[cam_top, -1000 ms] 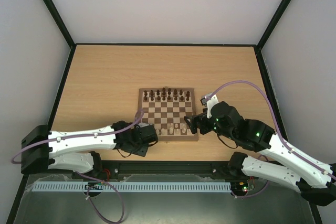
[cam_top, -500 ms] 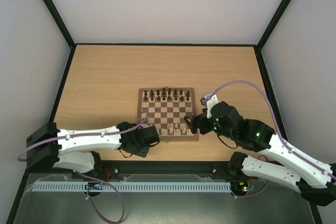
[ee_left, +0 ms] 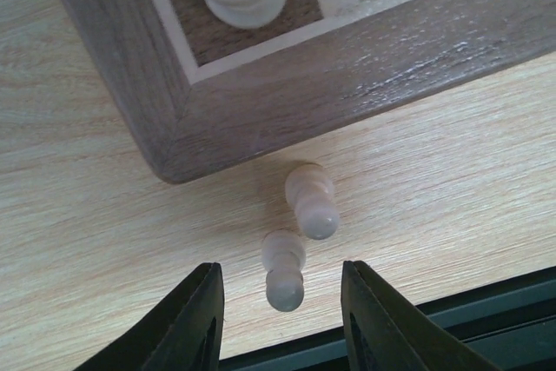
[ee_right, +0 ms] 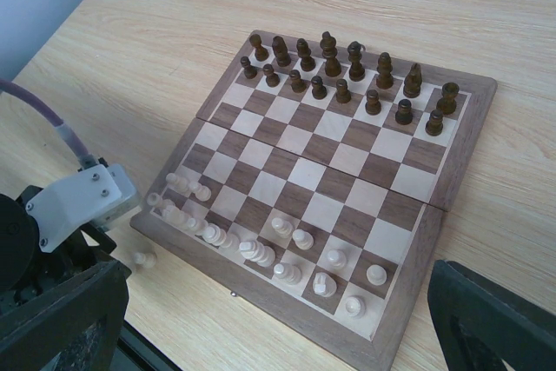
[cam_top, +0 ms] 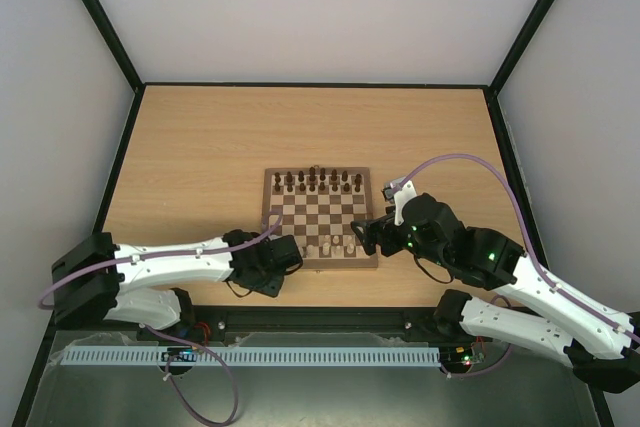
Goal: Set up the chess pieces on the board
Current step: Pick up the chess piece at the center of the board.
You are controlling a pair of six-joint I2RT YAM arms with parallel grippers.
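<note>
Now left gripper half open, empty. Near pale pawn stands upright between jaws on worktop, beside board corner. Right gripper wide open, empty.

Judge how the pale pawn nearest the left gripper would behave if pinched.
The pawn looks round and smooth, so it may slip or roll from the left gripper. Tiny, likely light; a nudge could bump the neighbouring pawn.

Overhead far; wrist views near, sharing board
</note>
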